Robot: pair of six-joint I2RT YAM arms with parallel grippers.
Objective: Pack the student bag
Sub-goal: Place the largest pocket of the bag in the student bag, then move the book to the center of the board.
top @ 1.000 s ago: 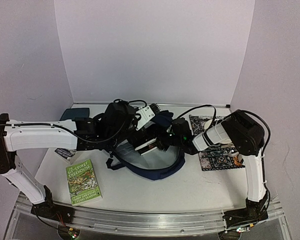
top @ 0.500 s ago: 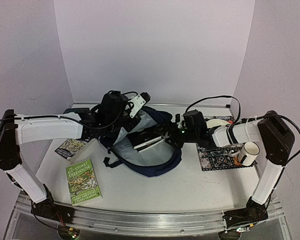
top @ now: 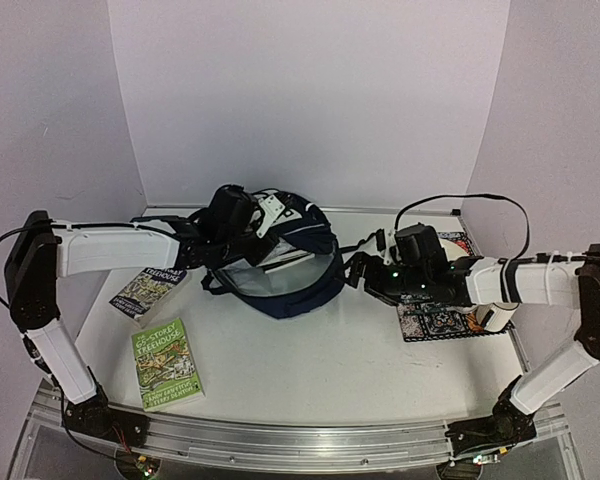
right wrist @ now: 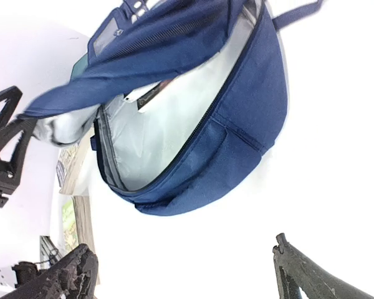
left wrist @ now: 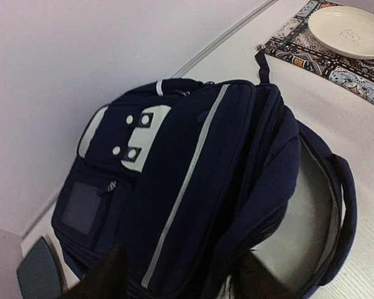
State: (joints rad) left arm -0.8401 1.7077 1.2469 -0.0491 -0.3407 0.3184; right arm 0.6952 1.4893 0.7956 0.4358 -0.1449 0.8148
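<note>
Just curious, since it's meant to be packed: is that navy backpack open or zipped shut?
Open. The backpack has its flap lifted, and its pale lining shows inside.

The backpack (left wrist: 193,187) I am watching is matt navy woven cloth, with thin stripes of paler tape and smooth white patches (left wrist: 134,134) that carry round pale snap buttons. Its lining (right wrist: 168,124) is smooth pale grey cloth with a faint sheen. The plate (left wrist: 349,31) looks glazed and glossy, and the patterned mat (left wrist: 355,75) beneath it looks matt. The green book (top: 167,363) has a paper cover with a slight gloss. The white worktop (top: 330,370) is smooth and matt, and the rail (top: 280,440) at its near edge is bare metal. My right hand (right wrist: 182,249) has black, rough-surfaced fingers (right wrist: 65,277).
</note>
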